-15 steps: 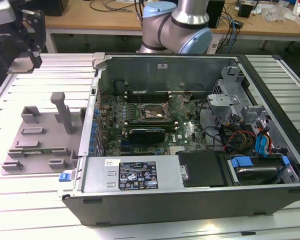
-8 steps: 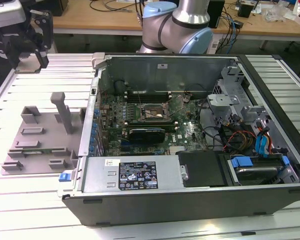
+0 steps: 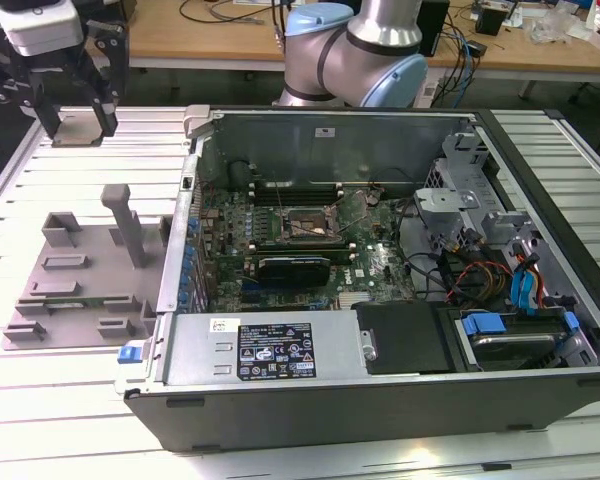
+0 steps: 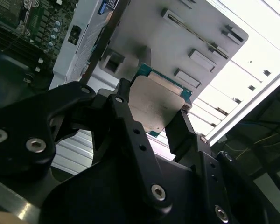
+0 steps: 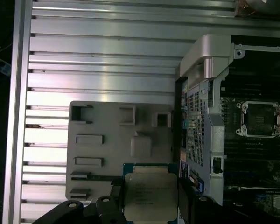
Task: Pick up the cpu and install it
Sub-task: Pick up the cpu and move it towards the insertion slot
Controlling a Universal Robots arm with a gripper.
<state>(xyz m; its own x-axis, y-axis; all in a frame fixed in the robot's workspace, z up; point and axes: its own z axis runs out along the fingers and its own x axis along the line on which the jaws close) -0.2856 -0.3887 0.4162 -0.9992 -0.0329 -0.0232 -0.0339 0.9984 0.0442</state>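
Note:
The cpu [image 3: 79, 131], a flat square chip with a silvery metal top and a green rim, is held in the air by my gripper [image 3: 78, 126], which is shut on its two opposite edges. It hangs at the far upper part of the exterior view's left, above the slatted table and well away from the open computer case [image 3: 380, 380]. In both wrist views the cpu [image 4: 157, 101] [image 5: 150, 196] sits between the black fingers [image 4: 126, 121] [image 5: 113, 193]. The open motherboard socket [image 3: 308, 222] [image 5: 261, 119] lies inside the case.
A grey parts fixture [image 3: 80, 270] [image 5: 116, 140] [image 4: 177, 42] with an upright post lies on the slatted table [image 3: 40, 420], beside the case. Inside the case are a black heatsink block [image 3: 295, 268], cables and drive bays [image 3: 510, 290]. The arm's base [image 3: 355, 50] stands behind the case.

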